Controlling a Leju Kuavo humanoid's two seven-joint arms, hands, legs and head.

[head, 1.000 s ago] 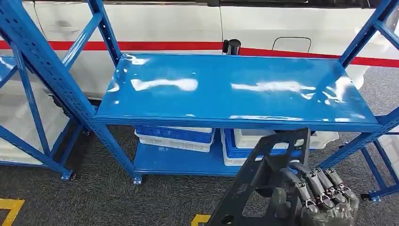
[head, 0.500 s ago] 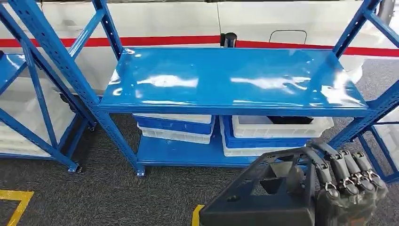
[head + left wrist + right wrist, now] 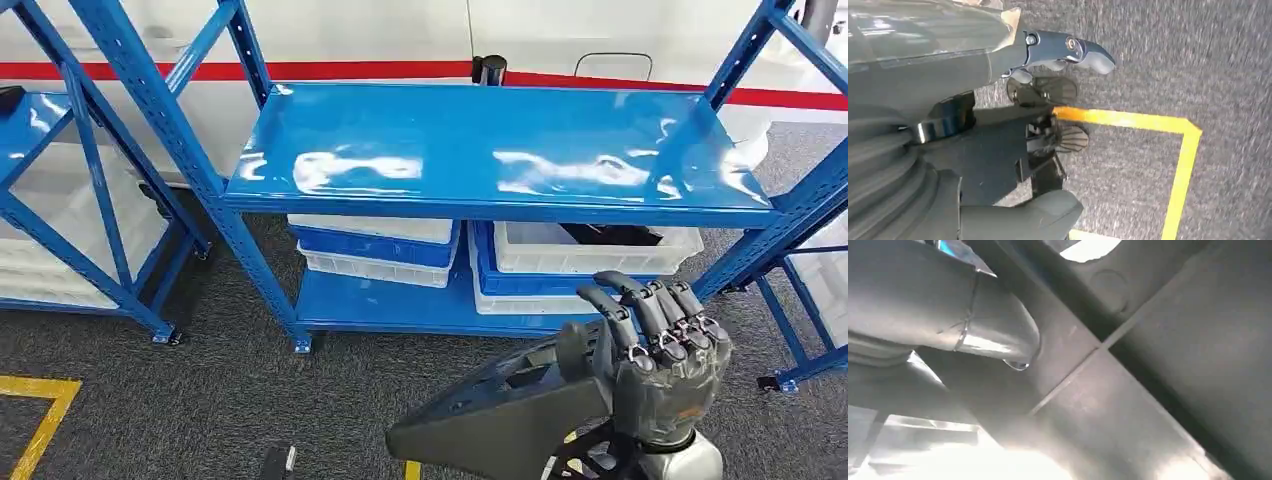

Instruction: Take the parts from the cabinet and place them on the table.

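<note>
While the blue cabinet (image 3: 500, 150) stands ahead with white and blue bins (image 3: 596, 248) stacked on its lower shelf, a dark grey part (image 3: 500, 410) is held low in front of its right end. The right hand (image 3: 655, 365) is clamped around the part's edge, seen close up as ribbed plastic (image 3: 1148, 390). The left hand (image 3: 1013, 65) is seen over grey carpet beside a yellow floor line (image 3: 1180, 165), fingers apart, nothing gripped.

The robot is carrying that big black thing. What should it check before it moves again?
1. Right hand grips the black part: ok, its fingers wrap over the part's edge.
2. Top blue shelf has room to set the part down: ok, its surface is bare.
3. Part raised above that shelf: not ok, it hangs lower than the shelf edge.
4. Left hand free: ok, it holds nothing and hangs over the floor with the yellow line.
5. How firm the grip is: cannot tell.
</note>
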